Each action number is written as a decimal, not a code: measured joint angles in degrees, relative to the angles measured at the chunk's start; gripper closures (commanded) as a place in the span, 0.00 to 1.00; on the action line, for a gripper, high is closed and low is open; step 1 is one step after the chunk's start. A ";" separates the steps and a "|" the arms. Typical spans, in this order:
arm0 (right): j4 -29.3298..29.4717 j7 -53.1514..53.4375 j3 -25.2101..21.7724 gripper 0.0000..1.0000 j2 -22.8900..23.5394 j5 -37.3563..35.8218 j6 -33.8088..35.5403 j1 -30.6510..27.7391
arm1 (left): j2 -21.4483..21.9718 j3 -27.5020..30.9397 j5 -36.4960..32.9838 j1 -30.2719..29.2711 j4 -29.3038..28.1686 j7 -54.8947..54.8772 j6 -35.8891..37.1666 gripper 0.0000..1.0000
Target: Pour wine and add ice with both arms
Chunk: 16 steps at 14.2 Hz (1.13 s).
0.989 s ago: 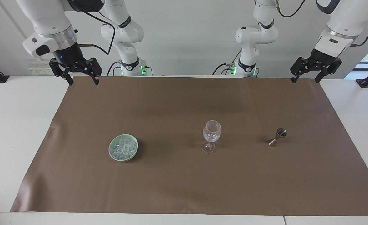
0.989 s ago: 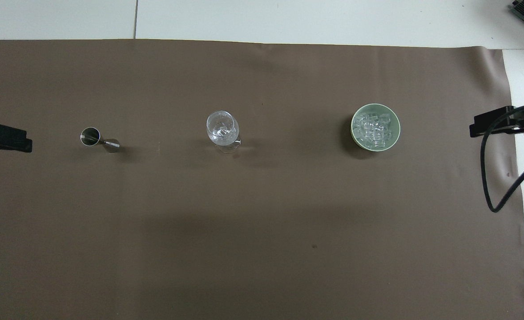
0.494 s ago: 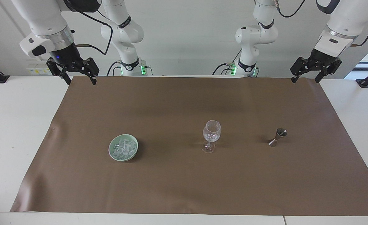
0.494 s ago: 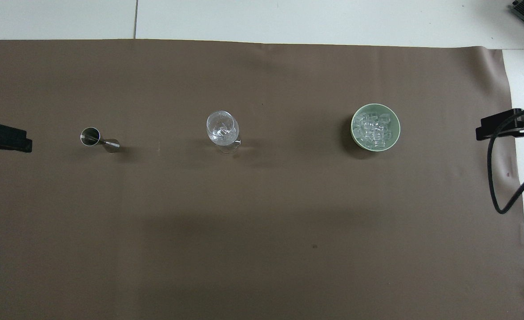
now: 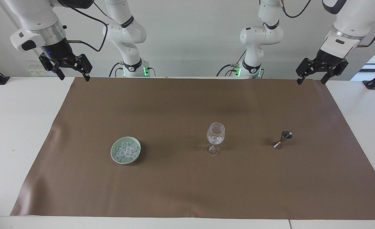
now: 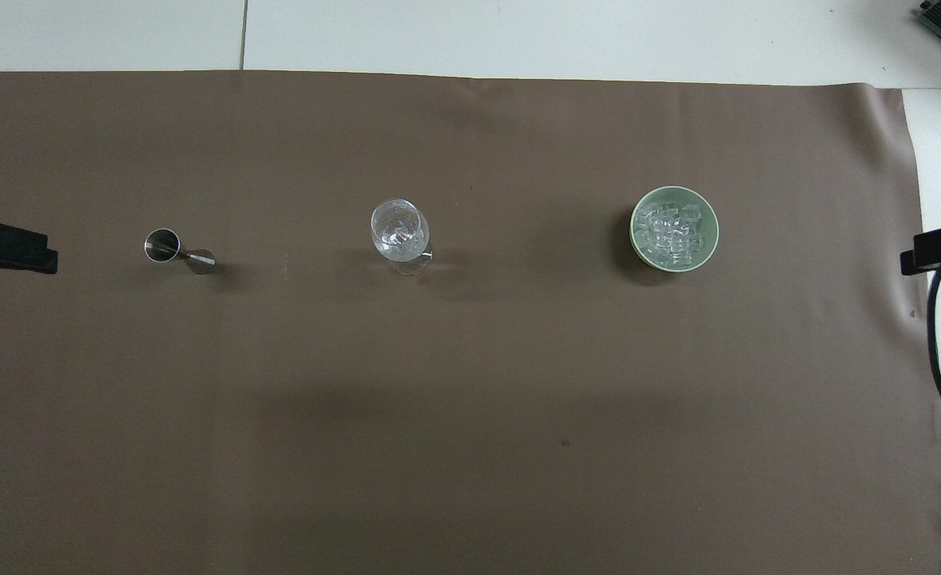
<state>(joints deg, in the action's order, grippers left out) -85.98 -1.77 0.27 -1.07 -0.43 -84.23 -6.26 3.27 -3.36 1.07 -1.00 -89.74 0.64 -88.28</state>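
The ice (image 5: 127, 151) is heaped in a pale green bowl (image 5: 113, 149) on the brown mat, toward the right arm's end; the overhead view shows the ice (image 6: 672, 231) and the bowl (image 6: 635, 231) too. A clear stemmed glass (image 5: 215, 133) stands mid-mat with a few cubes inside, also in the overhead view (image 6: 397, 228). A steel jigger (image 5: 282, 139) stands toward the left arm's end (image 6: 175, 249). My right gripper (image 5: 74, 78) is open and empty, raised over the mat's corner near the robots. My left gripper (image 5: 311, 82) is open and empty, waiting raised over the matching corner at its own end.
The brown mat (image 5: 187, 105) covers most of the white table (image 5: 15, 127). In the overhead view only black edges of the left gripper (image 6: 7, 247) and the right gripper (image 6: 938, 249) show, with a black cable loop (image 6: 938, 351). No bottle is in view.
My right gripper has moved outward toward its own end of the table, away from the bowl. The left arm, glass, jigger and bowl have not moved.
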 measured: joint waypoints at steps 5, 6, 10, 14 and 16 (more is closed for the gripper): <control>-0.33 -1.00 -0.90 0.00 -1.80 -0.02 2.53 0.82 | 0.00 0.00 0.00 0.00 0.00 0.00 0.00 0.00; -0.44 -1.00 -0.92 0.00 -1.84 -0.03 2.53 1.19 | 0.00 0.00 0.00 0.00 0.00 0.00 0.00 0.00; -0.59 -1.00 -1.14 0.00 -1.84 -0.04 2.44 2.23 | 0.00 0.00 0.00 0.00 0.00 0.00 0.00 0.00; -0.59 -0.98 -1.15 0.00 -1.84 -0.04 2.44 2.48 | 0.00 0.00 0.00 0.00 0.00 0.00 0.00 0.00; -0.59 -0.90 -1.18 0.00 -1.89 -0.04 2.46 2.62 | 0.00 0.00 0.00 0.00 0.00 0.00 0.00 0.00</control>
<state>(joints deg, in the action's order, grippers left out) -86.57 -2.67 -0.90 -2.96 -0.47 -81.77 -3.64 3.27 -3.36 1.07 -1.00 -89.74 0.64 -88.28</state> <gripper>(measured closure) 0.000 0.000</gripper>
